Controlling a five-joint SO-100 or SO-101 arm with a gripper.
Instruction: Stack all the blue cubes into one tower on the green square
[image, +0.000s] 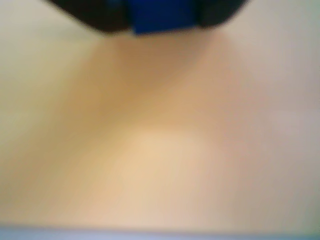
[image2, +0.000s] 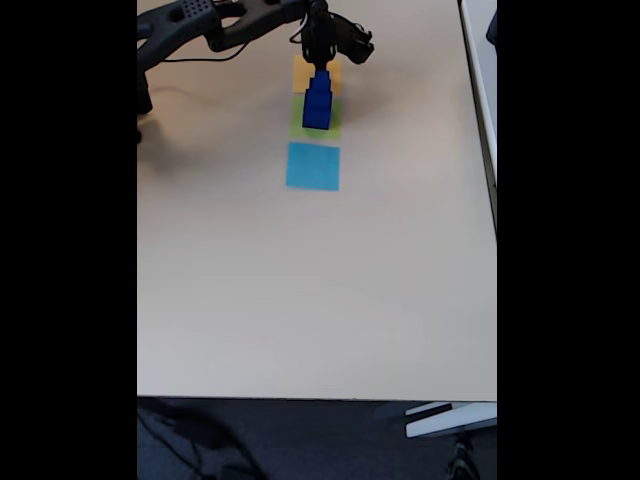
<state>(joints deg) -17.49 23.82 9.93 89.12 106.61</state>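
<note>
In the fixed view a stepped tower (image2: 318, 105) of dark blue cubes stands on the green square (image2: 299, 128) at the far middle of the table. My gripper (image2: 320, 66) hangs straight over the tower's top, with a small blue cube (image2: 321, 73) at its tips, level with the tower's top. The blurred wrist view shows a blue cube (image: 162, 17) clamped between two dark fingers (image: 95, 15) of the gripper (image: 162, 26) at the top edge. Whether that cube rests on the tower is unclear.
An orange square (image2: 303, 72) lies just behind the green one and a light-blue square (image2: 313, 166) just in front. The arm (image2: 200, 25) reaches in from the far left. The table's right edge (image2: 494, 250) and near edge (image2: 320, 398) bound the beige top.
</note>
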